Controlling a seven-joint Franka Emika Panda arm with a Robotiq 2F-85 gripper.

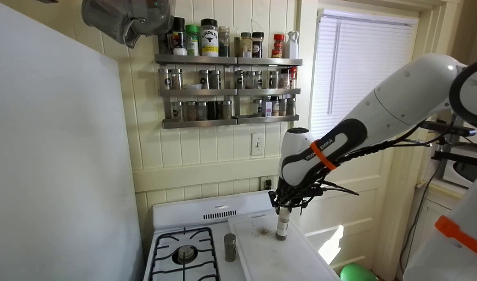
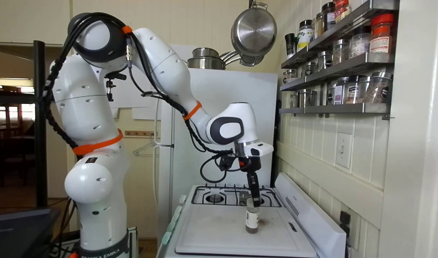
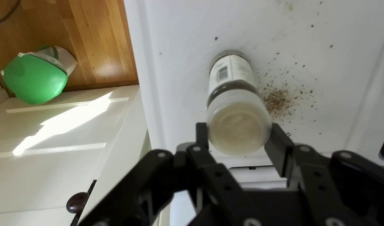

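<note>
- My fingers (image 3: pixel 280 150) are clamped on the jar (image 3: pixel 237 105) at its upper end.
- The jar stands roughly upright at the cover (image 2: pixel 212 229); whether its base touches, I cannot tell.
- Brown flakes (image 3: pixel 277 102) lie just beside it.
- I judge the step in hand as holding the jar; the next move, lift or release, calls for keeping it steady.

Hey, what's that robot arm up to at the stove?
The robot gripper is holding a labelled spice jar, its lower end at or just above the white board on the stove. Brown flakes lie scattered on the board near the jar. Another spice jar stands between the board and the burner grate.
</note>
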